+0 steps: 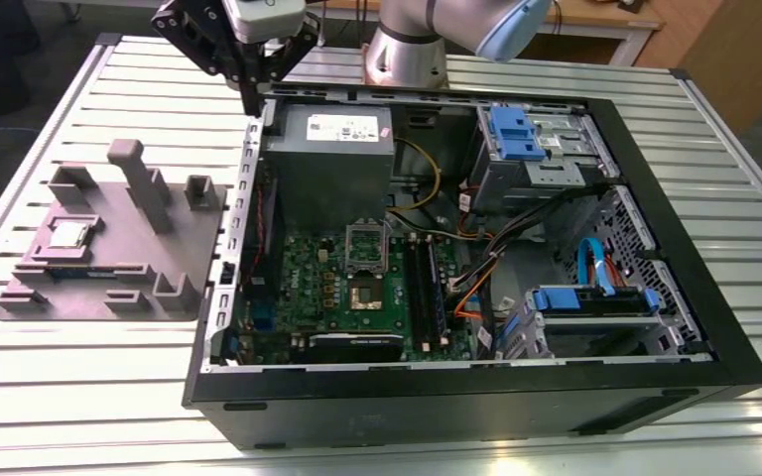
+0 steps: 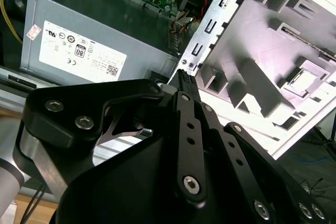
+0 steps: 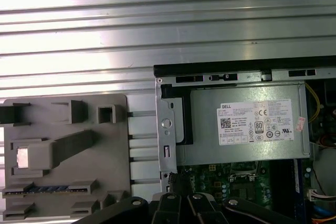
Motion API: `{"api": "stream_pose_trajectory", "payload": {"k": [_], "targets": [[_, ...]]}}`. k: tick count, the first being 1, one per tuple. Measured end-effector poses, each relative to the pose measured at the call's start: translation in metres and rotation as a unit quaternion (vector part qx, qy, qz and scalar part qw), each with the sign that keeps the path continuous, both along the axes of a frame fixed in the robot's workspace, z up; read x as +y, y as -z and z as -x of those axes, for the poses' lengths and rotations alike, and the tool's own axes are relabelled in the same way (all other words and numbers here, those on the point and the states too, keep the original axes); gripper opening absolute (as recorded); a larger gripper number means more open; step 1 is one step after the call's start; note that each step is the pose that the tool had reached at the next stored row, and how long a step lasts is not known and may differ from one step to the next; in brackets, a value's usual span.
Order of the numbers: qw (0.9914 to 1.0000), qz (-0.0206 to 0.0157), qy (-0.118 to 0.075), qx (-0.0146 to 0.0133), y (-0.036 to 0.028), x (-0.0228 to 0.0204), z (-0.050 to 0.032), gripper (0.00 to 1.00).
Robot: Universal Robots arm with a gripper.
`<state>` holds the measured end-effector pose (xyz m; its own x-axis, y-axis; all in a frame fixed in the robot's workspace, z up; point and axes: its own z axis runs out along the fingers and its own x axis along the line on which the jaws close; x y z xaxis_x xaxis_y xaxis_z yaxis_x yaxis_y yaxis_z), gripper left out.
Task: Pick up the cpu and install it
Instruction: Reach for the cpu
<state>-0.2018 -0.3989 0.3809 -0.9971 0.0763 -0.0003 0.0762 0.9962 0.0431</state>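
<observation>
The gripper (image 1: 250, 97) hangs at the far corner of the open case (image 1: 487, 402) beside the power supply (image 1: 332, 149), its fingers pressed together on nothing. The cpu (image 1: 67, 235) lies in the grey tray (image 1: 190, 243) at the exterior view's left, well apart from the gripper

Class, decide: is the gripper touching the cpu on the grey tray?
Apart. In the exterior view the gripper hangs above the computer case's corner, while the cpu lies in the grey tray, well off to the exterior view's left.
</observation>
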Motion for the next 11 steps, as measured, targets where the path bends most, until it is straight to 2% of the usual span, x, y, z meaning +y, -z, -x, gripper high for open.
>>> {"api": "stream_pose_trajectory", "payload": {"k": [11], "targets": [[1.00000, 0.0000, 0.000, 0.0000, 0.0000, 0.0000, 0.0024, 0.10]]}}
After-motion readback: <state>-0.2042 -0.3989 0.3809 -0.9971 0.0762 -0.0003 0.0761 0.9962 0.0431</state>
